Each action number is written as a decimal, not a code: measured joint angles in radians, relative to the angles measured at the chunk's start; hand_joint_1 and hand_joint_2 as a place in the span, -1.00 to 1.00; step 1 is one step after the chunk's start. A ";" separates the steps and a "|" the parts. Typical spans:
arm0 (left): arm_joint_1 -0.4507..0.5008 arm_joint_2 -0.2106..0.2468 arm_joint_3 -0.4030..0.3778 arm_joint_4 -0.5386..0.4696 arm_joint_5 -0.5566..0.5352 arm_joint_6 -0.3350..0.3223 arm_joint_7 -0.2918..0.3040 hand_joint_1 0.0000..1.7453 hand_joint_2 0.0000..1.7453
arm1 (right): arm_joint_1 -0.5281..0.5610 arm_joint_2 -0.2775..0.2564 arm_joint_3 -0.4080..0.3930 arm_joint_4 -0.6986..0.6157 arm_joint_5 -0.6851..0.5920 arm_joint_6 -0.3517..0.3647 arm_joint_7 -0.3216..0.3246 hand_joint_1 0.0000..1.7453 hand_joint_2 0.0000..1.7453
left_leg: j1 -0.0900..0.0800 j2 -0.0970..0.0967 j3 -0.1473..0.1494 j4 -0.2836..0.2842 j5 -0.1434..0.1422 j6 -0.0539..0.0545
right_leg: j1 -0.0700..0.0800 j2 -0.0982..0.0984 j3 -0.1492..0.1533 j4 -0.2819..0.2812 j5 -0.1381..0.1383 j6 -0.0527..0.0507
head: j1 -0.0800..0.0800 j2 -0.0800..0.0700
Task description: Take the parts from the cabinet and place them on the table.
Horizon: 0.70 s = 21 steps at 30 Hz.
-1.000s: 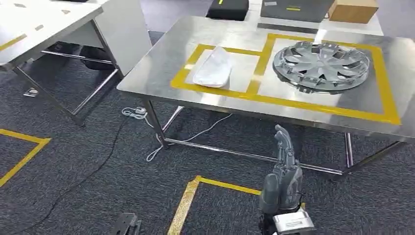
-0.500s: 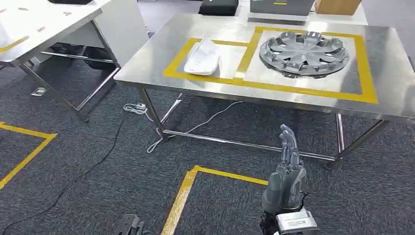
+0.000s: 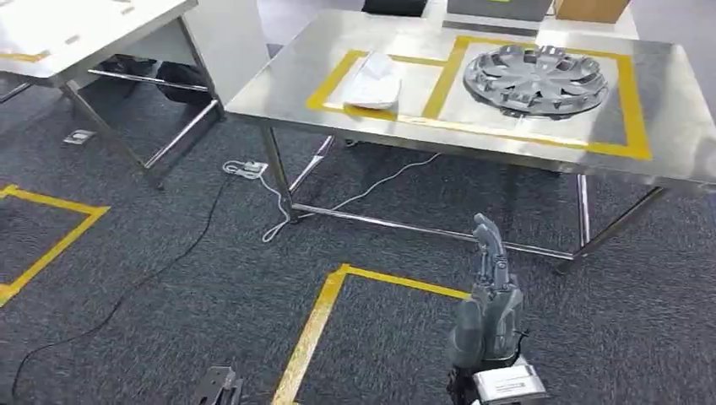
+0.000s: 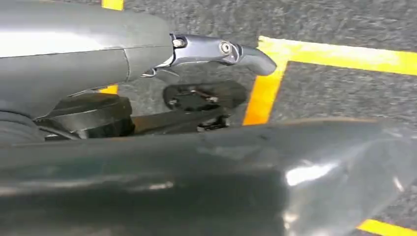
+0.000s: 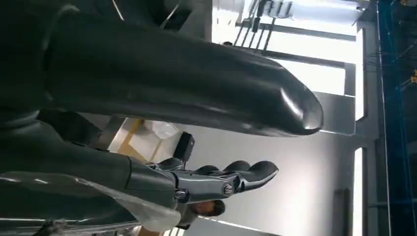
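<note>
One hubcap (image 3: 539, 80), one white bag (image 3: 374, 82) on steel table (image 3: 675, 135)

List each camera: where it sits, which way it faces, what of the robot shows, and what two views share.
Head view: high on the body, facing forward and down at the steel table with the hubcap and white bag; the right hand rises from below.
Left wrist view: behind the left hand, facing the carpet and yellow floor tape.
Right wrist view: behind the right hand, turned sideways, facing across the room.
Shared: head and right wrist views both show the right hand; head and left wrist views both show floor tape.
</note>
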 joint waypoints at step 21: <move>0.006 0.002 0.000 0.000 0.003 -0.001 -0.001 -1.00 -1.00 | -0.004 0.000 0.000 -0.002 0.000 0.001 0.001 -1.00 -1.00 | 0.029 -0.006 0.049 0.118 -0.054 -0.071 | 0.006 -0.008 0.097 -0.234 0.195 -0.042 | -0.006 0.000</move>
